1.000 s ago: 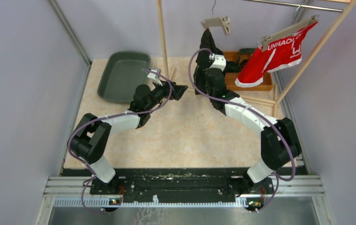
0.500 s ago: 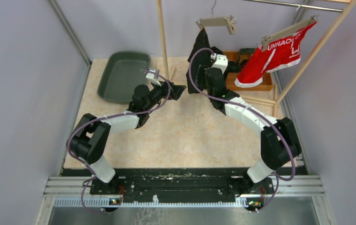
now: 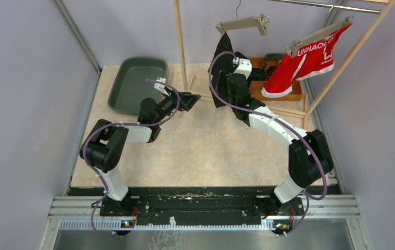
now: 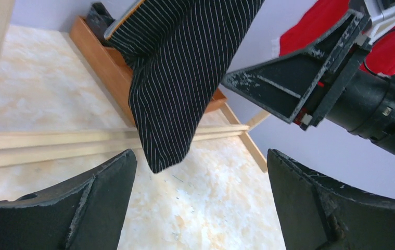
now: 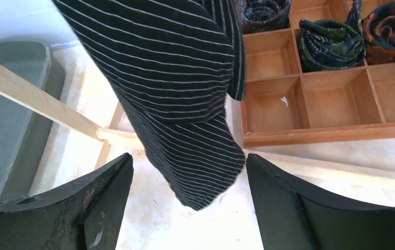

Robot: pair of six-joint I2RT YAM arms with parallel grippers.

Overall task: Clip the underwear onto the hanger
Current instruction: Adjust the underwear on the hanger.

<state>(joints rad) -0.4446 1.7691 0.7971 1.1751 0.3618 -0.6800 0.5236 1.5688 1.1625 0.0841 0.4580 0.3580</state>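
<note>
A beige clip hanger (image 3: 242, 23) hangs from the rod at the back. The black pin-striped underwear (image 3: 222, 49) dangles from its left clip by one corner; the right clip is bare. My right gripper (image 3: 225, 95) is open just below and in front of the cloth. In the right wrist view the underwear's (image 5: 174, 78) lower end hangs ahead of the right gripper (image 5: 189, 159), untouched. My left gripper (image 3: 191, 99) stands open to the left of the underwear (image 4: 179, 78), apart from it, with only floor between the left gripper's (image 4: 200, 156) fingers.
A dark green tray (image 3: 138, 83) lies at the back left. A wooden divided box (image 3: 278, 92) with rolled fabrics (image 5: 330, 44) sits behind the rack. A red garment (image 3: 304, 60) hangs on a second hanger. The rack's wooden post (image 3: 180, 41) and floor rails (image 4: 54, 143) stand close by.
My left gripper has drawn back to the left, away from the underwear, and opened a little wider. The hanger has swung round, turning the underwear with it. The right arm barely moved.
</note>
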